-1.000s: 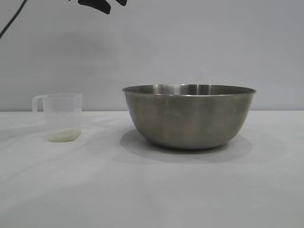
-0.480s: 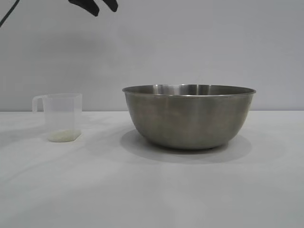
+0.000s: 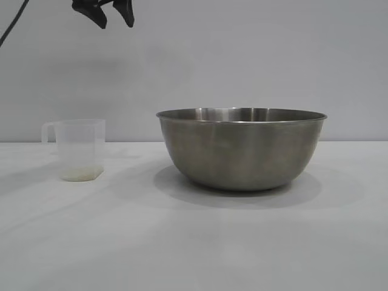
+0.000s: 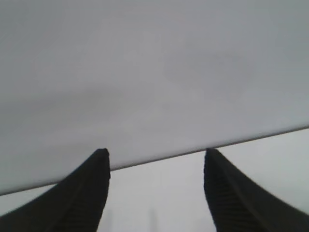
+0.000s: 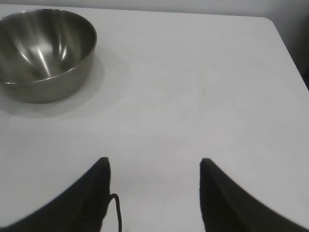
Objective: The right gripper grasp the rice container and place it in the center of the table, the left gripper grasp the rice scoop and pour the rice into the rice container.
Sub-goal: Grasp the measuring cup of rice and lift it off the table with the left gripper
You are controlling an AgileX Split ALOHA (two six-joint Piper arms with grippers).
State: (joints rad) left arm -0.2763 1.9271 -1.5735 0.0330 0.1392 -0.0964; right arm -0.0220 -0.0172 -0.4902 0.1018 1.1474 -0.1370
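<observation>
The rice container point(image 3: 241, 151), a wide steel bowl, stands a little right of the table's middle and also shows in the right wrist view point(image 5: 43, 53). The rice scoop point(image 3: 80, 148), a clear plastic cup with its loop handle turned left, stands at the left with a thin layer of rice point(image 3: 79, 174) in its bottom. My left gripper point(image 3: 115, 23) hangs open high above, just right of the scoop, with nothing between its fingers point(image 4: 155, 153). My right gripper point(image 5: 153, 162) is open over bare table, well away from the bowl, and is out of the exterior view.
The white table point(image 3: 194, 242) runs to a plain grey wall. In the right wrist view the table's rounded corner point(image 5: 270, 21) and side edge lie beyond the gripper. A thin black cable point(image 5: 116, 208) loops beside one right finger.
The left gripper has moved leftward and a little lower along the top of the exterior view, toward the spot above the scoop. Bowl and scoop have not moved.
</observation>
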